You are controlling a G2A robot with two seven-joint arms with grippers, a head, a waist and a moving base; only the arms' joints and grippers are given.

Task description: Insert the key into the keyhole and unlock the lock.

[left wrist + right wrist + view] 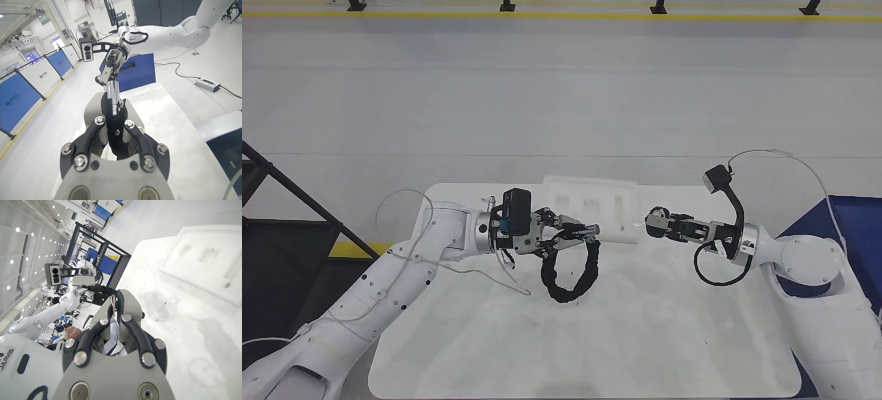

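The left end effector (113,113) is pinching the black sheathed body of the lock (112,94) above the worktop (642,340). In the top view its chrome cylinder is pointing toward 3 o'clock and its cable loop is hanging below. The right end effector (116,301) is pressing its fingers together on the key (113,308) and is facing in from 3 o'clock, near the cylinder's end. The keyhole (75,292) is showing uncovered, so I am judging the key as not yet entered.

Doing this step well is likely depending on three things. The blade should be lined up with the cylinder's axis and rolled to match the slot. The key should be advancing slowly and straight. The left arm should be holding rigid, since the soft sheath may be giving under a push.

The foam tray (582,183) is lying at the worktop's 12 o'clock edge. A small dark speck is sitting in one recess corner, too small to name.
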